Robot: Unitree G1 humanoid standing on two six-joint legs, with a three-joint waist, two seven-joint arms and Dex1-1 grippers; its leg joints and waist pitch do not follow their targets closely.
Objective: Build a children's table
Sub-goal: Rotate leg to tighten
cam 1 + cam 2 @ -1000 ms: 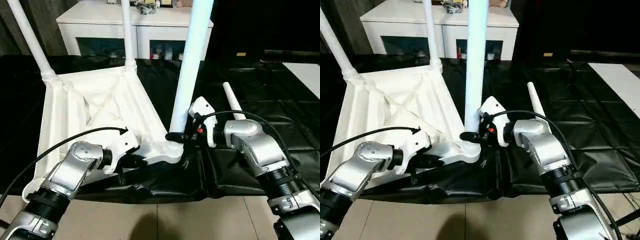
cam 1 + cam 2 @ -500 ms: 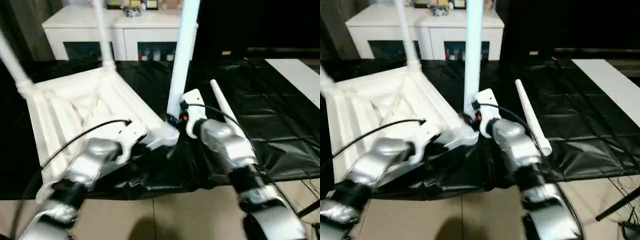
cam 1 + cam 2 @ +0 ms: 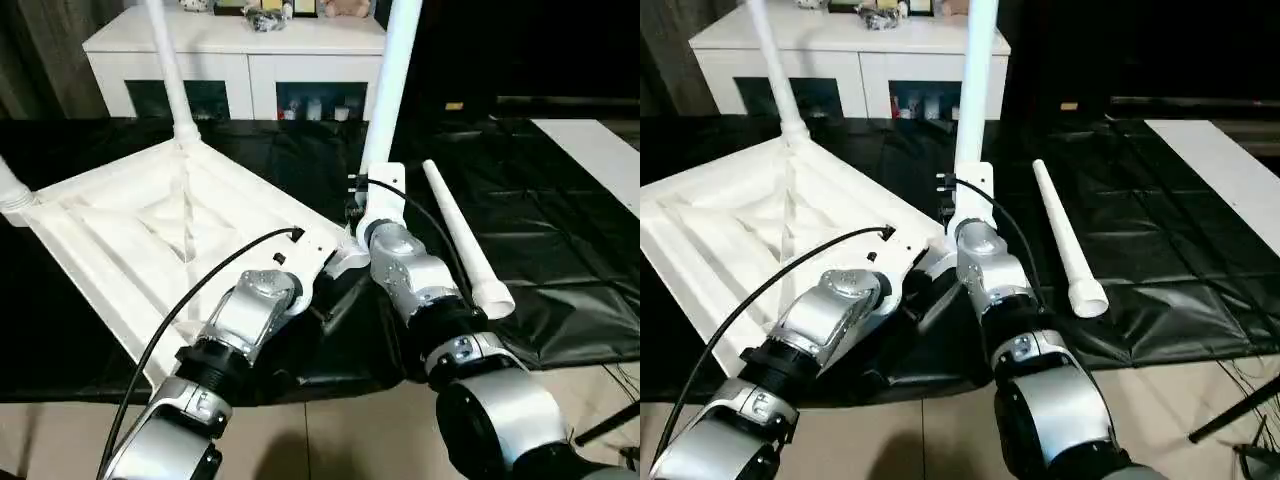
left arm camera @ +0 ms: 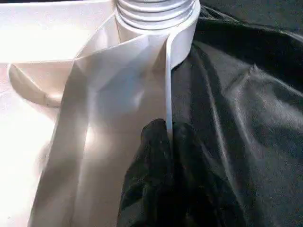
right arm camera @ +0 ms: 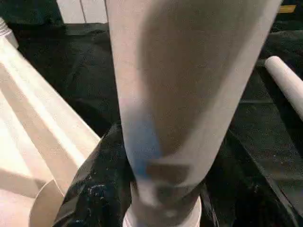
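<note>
The white table top (image 3: 150, 230) lies upside down on the black-covered table, ribbed underside up. Two legs (image 3: 170, 70) stand in its far and left corner sockets. A third leg (image 3: 392, 70) rises upright from the near right corner socket (image 4: 156, 14). My right gripper (image 5: 161, 189) is shut on this leg just above the socket, one black finger (image 5: 90, 189) on each side. My left gripper (image 4: 168, 130) is shut on the top's thin rim right beside that same socket. A fourth leg (image 3: 462, 240) lies loose on the black cover to the right.
A white cabinet (image 3: 250, 60) with glass doors stands behind the black-covered table (image 3: 560, 220). A white panel (image 3: 600, 150) lies at the far right. The cover is crumpled under the near corner, and tiled floor runs along the table's front edge.
The head camera has shifted, so the whole scene sits differently. My right forearm has swung inward and now points straight ahead below the upright leg. Both grippers keep their holds.
</note>
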